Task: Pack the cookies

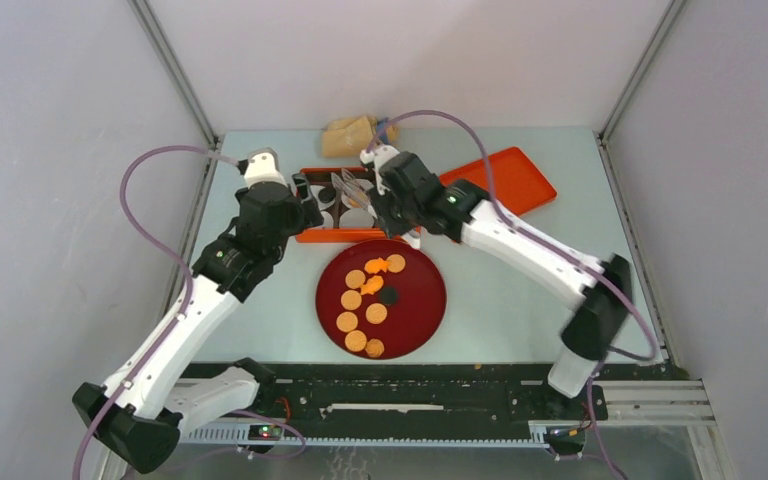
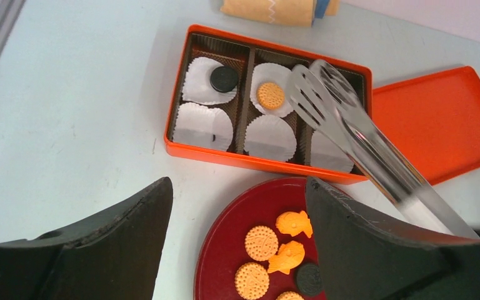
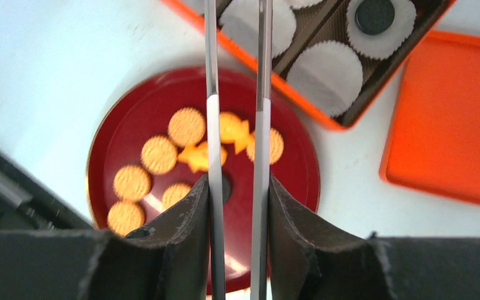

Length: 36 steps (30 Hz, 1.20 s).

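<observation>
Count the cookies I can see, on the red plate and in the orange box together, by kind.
Orange-tan round cookies: 8
Black round cookies: 3
Bright orange fish-shaped cookies: 2
Total: 13 in view; the tongs cover part of the box.

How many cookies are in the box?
3. A black cookie in the far liner of the left compartment; a tan cookie in the far liner of the middle compartment. Another black cookie is in the far liner of the right compartment.
</observation>
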Motion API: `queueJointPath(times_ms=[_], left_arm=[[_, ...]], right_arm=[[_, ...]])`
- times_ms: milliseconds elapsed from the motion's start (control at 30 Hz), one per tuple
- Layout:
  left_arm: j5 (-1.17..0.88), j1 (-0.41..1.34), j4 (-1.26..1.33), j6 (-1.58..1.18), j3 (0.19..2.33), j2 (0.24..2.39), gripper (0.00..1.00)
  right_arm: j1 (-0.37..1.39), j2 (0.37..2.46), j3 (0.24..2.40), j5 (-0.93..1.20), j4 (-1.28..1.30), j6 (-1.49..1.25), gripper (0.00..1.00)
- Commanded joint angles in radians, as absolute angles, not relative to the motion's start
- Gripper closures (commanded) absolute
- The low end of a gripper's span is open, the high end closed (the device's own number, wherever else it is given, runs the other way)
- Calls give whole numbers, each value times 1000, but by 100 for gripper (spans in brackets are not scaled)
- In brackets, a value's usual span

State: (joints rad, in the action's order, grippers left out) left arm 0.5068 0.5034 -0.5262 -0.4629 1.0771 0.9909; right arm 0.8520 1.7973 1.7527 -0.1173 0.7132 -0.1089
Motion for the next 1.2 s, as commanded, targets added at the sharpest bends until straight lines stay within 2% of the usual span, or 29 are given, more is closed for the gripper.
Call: queueJointPath(times_ms=[0,233,467,767,1167], left_arm=[[453,497,-473,-467,1096,1023,18],[365,497,-443,-500,1080,1054,19],[279,499,-425,-535,1068,1039,19],[268,499,-422,-543,1042,997,20],[283,499,-423,-537,1021,966,19]], right_arm=[[946,1552,1563,-218,719,-136,68],[1114,1318,1270,-288,874,-319,68],[1231,1259,1108,-314,884,-476,68],[1252,1288,1037,-319,830,-507,68],[1246,1336,1063,-218,785,-497,67]])
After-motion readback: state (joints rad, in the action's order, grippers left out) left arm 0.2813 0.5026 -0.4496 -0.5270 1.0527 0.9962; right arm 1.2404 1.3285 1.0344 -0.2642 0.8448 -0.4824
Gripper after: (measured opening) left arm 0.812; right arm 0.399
